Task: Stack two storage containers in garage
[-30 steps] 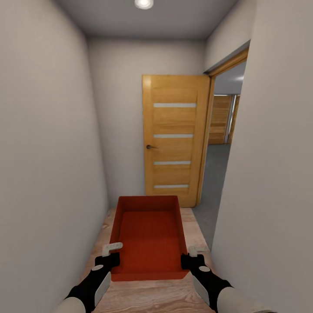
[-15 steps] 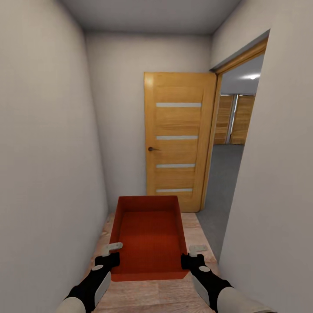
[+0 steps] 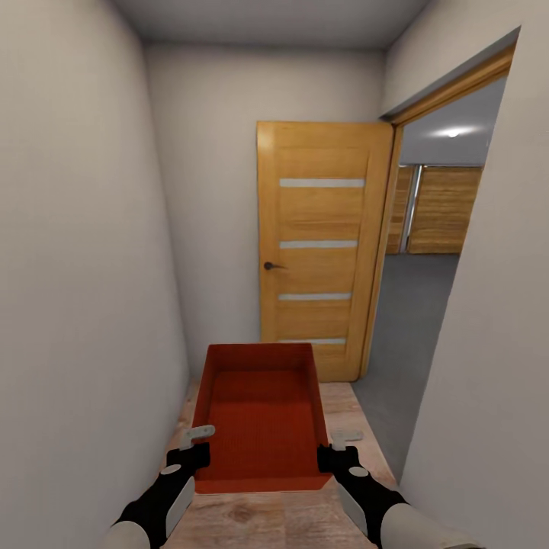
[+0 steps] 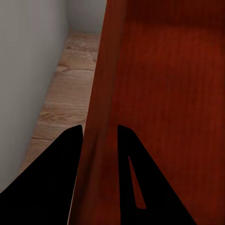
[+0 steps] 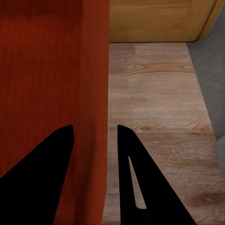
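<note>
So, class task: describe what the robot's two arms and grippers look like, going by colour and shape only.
Both arms match: pale cream forearms ending in black wrist sections with a light grey panel. The left gripper and right gripper each carry small pale grey fingers. In the wrist views the fingers appear as black tapered wedges.

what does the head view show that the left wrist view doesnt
Head view alone: the open wooden door, the doorway to the grey floor beyond, the right claw, and the container's whole outline. Left wrist view alone: a close look at the left claw with one finger on each side of the container's side wall. Both share the orange-red storage container, the wood plank flooring and the pale wall.
</note>
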### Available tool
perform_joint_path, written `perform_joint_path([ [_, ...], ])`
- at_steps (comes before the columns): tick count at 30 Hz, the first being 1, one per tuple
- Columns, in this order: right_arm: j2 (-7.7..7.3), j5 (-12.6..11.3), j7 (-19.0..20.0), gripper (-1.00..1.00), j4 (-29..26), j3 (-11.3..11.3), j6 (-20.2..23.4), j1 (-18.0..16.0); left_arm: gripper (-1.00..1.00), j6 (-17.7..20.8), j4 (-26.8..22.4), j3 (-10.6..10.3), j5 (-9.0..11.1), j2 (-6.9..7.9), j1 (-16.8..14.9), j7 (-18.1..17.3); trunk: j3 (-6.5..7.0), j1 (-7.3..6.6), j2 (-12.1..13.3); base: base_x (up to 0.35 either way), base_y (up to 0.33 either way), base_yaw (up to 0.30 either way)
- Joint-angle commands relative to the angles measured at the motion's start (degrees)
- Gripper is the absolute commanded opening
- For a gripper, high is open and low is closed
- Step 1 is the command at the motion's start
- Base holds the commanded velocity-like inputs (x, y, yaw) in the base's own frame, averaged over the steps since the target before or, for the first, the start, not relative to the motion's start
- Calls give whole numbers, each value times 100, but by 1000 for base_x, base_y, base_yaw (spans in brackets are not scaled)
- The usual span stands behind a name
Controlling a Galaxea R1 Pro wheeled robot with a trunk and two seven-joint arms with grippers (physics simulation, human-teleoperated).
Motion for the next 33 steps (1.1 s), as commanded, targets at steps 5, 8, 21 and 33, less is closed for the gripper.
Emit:
perform_joint_path([
  [5, -60, -57, -42, -100, 24, -39, -20, -2, -100, -30, -35, 79, -41, 93, -1, 30, -2, 5, -4, 322, 97, 0],
  [8, -55, -57, -42, -100, 24, -39, -20, -3, -100, -30, -34, 79, -41, 93, -3, 30, -2, 5, -4, 322, 97, 0],
  [21, -54, -57, -47, -100, 24, -39, -20, -3, -100, -30, -40, 79, -41, 93, -6, 30, -2, 5, -4, 322, 97, 0],
  [33, -61, -57, -42, -100, 24, -39, -59, -2, -100, -37, -41, 86, -41, 93, -1, 30, -2, 5, -4, 322, 63, 0],
])
